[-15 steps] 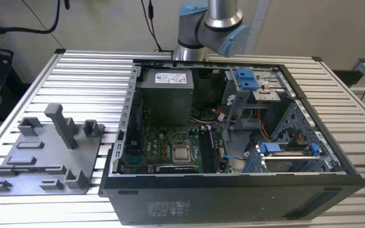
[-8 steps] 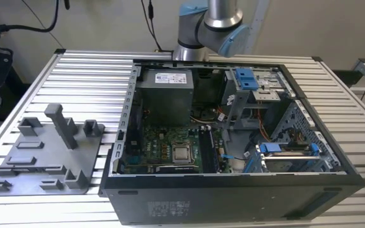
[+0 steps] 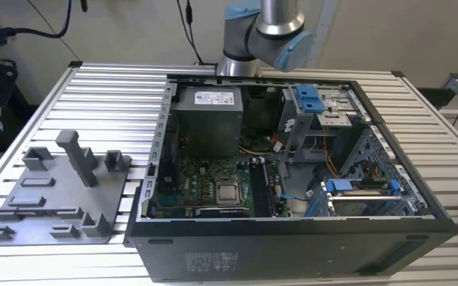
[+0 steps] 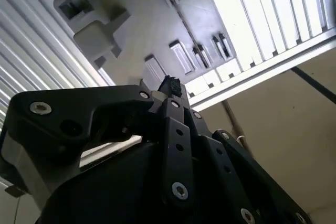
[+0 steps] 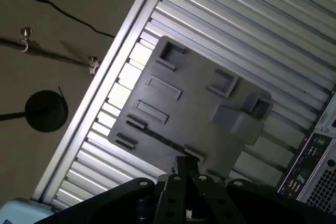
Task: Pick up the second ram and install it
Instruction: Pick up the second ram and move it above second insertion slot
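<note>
In both wrist views my gripper [image 5: 187, 162] [image 4: 169, 84] hangs high above the grey plastic tray [image 5: 184, 108] [image 4: 152, 24]. Its fingertips sit pressed together and I see nothing between them. The tray [image 3: 62, 196] lies on the slatted table at the exterior view's left, with an upright post [image 3: 78, 158] and several low holders. The second ram stands in the tray's holders. The open computer case [image 3: 293, 244] lies beside the tray, its motherboard [image 3: 213, 179] facing up, with long dark slots [image 3: 265, 190] to the right of the processor socket.
The arm's base [image 3: 261, 36] stands behind the case. Inside the case are a power supply [image 3: 207, 119] and blue-tabbed drive bays [image 3: 312, 98]. Beyond the table's edge [image 5: 105, 87], cables and a round dark stand foot [image 5: 46, 111] lie on the floor.
</note>
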You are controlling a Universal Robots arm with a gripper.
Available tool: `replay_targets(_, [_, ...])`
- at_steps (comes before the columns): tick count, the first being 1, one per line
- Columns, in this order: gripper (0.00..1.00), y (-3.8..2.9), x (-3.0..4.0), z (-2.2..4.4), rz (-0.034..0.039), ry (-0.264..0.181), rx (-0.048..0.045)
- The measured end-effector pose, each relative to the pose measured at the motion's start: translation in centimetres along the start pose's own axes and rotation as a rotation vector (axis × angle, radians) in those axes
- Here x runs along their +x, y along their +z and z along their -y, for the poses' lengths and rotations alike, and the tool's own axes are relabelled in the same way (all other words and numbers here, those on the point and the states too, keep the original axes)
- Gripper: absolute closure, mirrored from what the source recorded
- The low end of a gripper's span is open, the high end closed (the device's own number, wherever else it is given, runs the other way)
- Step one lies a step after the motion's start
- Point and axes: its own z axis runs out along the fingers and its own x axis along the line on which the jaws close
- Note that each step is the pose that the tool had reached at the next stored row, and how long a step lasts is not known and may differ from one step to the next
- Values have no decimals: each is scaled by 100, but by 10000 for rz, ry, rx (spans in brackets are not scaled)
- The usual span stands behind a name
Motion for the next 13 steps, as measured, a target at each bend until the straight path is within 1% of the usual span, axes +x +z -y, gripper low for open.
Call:
replay_targets(3, [89,7,0,1,106,-439,56])
replay_targets(5, [89,14,-1,1,140,-754,70])
replay_targets(10, [89,20,1,-1,127,-1609,54])
replay_targets(13, [89,26,1,0,95,-2150,43])
